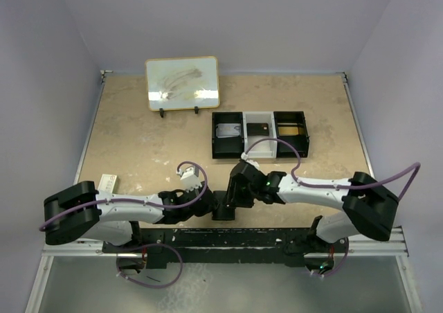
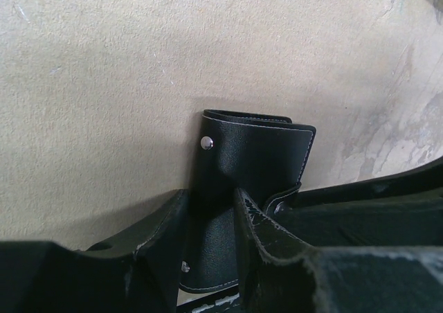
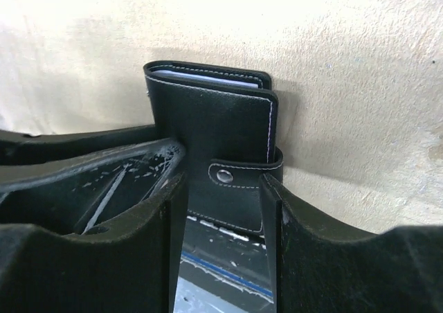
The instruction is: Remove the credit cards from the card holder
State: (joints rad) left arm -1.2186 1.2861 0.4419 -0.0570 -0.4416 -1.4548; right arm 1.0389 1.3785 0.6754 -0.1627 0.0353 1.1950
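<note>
Near edge of table [image 1: 138,140], centre: card holder [image 3: 214,129], black, folded shut, lying flat between the two arms.
Left gripper [image 2: 208,202]: partly closed, black fingers [image 2: 259,237] apart over the holder's lower half; not clamped on it as far as visible.
Right gripper [image 3: 221,167]: partly closed from the opposite side, fingers apart over the holder's face, not gripping it.
Closure: tab fastened across the front in the right wrist view, metal snap showing; more snap studs on the face seen from the left wrist.
Top of holder: pale strip between the two leaves; cards or lining, not distinguishable.
Bottom of holder: stitched edge showing between the fingers in both wrist views; contact with the table not visible.
Overhead view: holder almost wholly hidden under the two wrists, only a dark block where the grippers meet.
Far side, right of centre: three-compartment tray [image 1: 214,134], black ends and white middle, flat items inside too small to identify.
Far side, left of tray: smudged white board [image 1: 183,83] on a small stand.
Left edge: small white object [image 1: 107,182], partly behind the left arm, unidentifiable.
</note>
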